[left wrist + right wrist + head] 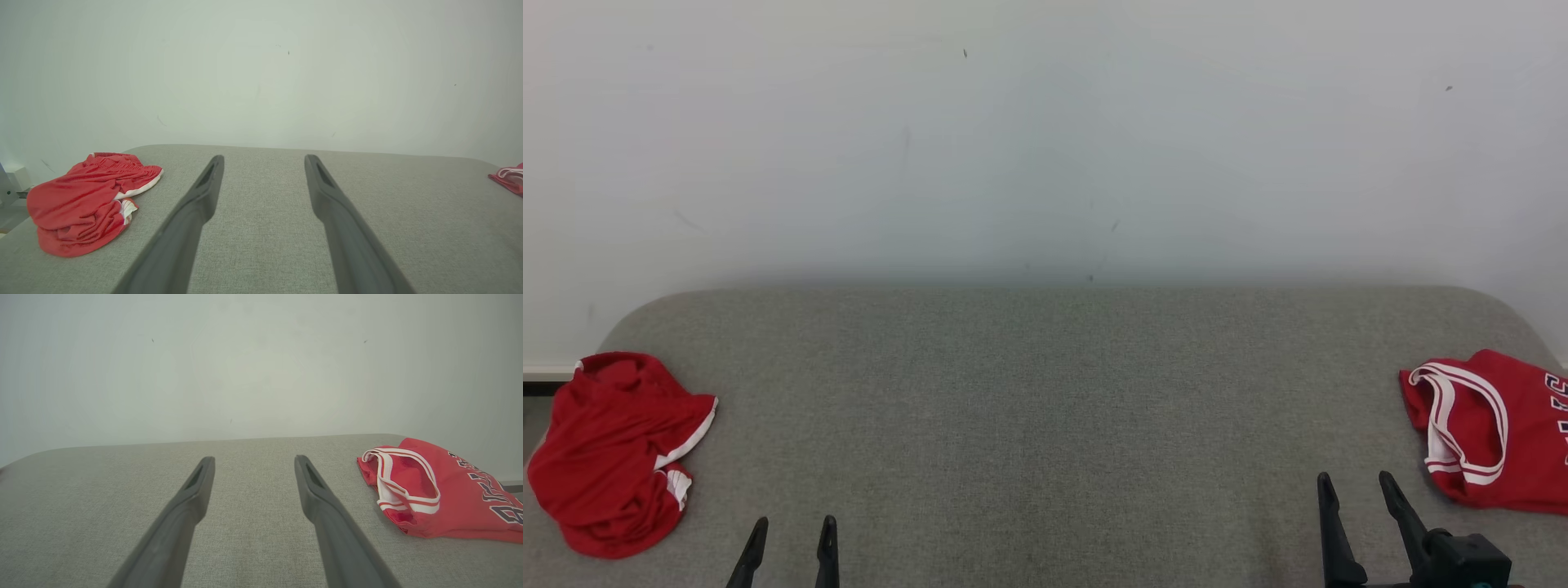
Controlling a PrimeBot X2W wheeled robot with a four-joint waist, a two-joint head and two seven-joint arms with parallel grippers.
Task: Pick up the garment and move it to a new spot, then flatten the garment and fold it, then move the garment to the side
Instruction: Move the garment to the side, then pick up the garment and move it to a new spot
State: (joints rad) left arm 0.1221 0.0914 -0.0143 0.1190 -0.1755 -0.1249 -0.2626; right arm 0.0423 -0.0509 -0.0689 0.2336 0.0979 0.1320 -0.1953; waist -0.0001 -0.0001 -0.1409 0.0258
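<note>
Now, left gripper (796, 520): it is held over the near edge of the table (1045, 392), left of the table's middle. The two dark fingers are pointed towards the table's far edge and are spread wide apart. Nothing is held between them.
Left arm, wrist view: the fingers are seen stretched out well above the table's grey cloth. The cloth is not touched.
Right gripper (1354, 477): it is held over the table's near edge, towards the table's right end. The fingers are leaned a little towards the table's left and are parted wide. Nothing is clasped.
Right arm, wrist view: the fingers are aimed at the table's far edge, and bare cloth is seen between them.
Red shorts (613, 449): they are heaped in crumpled folds at the table's left end, right at its left edge. White trim is shown along one hem, and a gathered waistband is turned to the table's far side. No finger is in contact with them.
Red jersey (1494, 433): it is laid fairly flat at the table's right end, beside the right gripper but apart from it. An opening edged in white and red stripes is turned towards the table's middle. Dark letters outlined in white are partly seen.
Table: it is covered in grey woven cloth, its far corners are rounded, and it is set against a pale wall (1045, 147).
</note>
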